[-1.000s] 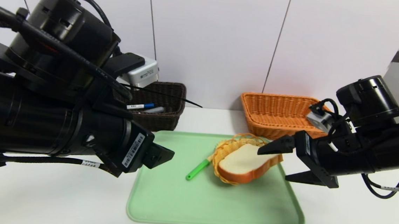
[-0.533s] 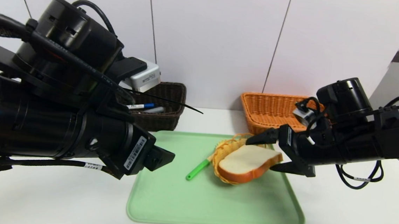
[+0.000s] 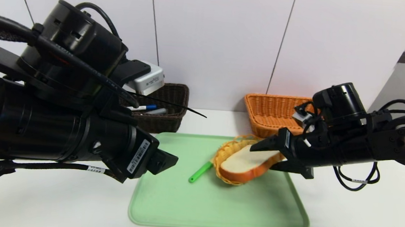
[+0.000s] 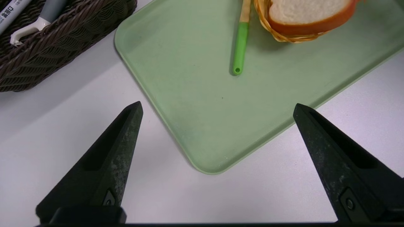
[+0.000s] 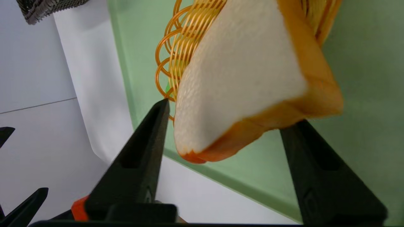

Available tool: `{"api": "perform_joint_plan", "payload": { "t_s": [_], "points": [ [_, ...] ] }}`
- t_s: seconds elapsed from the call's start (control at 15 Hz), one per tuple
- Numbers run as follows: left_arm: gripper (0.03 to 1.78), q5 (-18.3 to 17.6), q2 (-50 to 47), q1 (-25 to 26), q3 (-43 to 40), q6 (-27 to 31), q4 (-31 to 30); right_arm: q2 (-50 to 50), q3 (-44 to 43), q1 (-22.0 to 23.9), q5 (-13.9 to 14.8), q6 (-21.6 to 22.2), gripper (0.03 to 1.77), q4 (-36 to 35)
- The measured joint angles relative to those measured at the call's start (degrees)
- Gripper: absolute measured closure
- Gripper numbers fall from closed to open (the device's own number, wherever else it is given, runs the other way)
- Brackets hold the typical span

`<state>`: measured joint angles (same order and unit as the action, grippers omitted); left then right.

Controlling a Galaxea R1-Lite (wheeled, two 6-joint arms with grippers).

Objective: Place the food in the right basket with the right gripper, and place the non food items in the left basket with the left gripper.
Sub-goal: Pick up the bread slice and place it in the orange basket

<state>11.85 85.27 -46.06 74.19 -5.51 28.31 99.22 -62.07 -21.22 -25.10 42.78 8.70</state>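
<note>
A slice of bread [image 3: 243, 161] [image 5: 240, 78] leans on a small orange wicker dish [image 3: 226, 149] on the green tray [image 3: 217, 207]. My right gripper [image 3: 261, 158] [image 5: 231, 112] is open with its fingers on either side of the bread's right end. One finger touches the crust, and a narrow gap shows at the other. A green-handled utensil [image 3: 200, 172] [image 4: 240, 44] lies on the tray beside the dish. My left gripper [image 3: 167, 159] [image 4: 217, 105] hangs wide open and empty over the tray's near left corner.
The dark brown left basket [image 3: 167, 105] [image 4: 47, 47] at the back holds pens [image 3: 142, 107]. The orange right basket [image 3: 274, 111] stands behind the right arm. White table surrounds the tray.
The right gripper has moved left onto the bread and its jaws have narrowed around it. The bread and dish have shifted slightly left. The left arm has barely moved.
</note>
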Motion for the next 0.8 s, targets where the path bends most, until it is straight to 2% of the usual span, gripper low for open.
{"api": "perform_joint_plan", "payload": {
  "t_s": [0.2, 0.33, 0.8],
  "points": [
    [0.12, 0.00, 0.09, 0.00, 0.01, 0.04, -0.02, -1.04, 0.17, 0.00, -0.12, -0.02, 1.03, -0.06],
    [0.12, 0.00, 0.11, 0.00, 0.06, 0.04, 0.00, -1.51, 0.17, 0.00, -0.12, -0.02, 1.74, -0.02],
    [0.12, 0.09, -0.05, 0.02, -0.11, 0.00, 0.00, -3.33, 0.44, 0.48, -0.34, -0.02, 1.74, 0.00]
  ]
}}
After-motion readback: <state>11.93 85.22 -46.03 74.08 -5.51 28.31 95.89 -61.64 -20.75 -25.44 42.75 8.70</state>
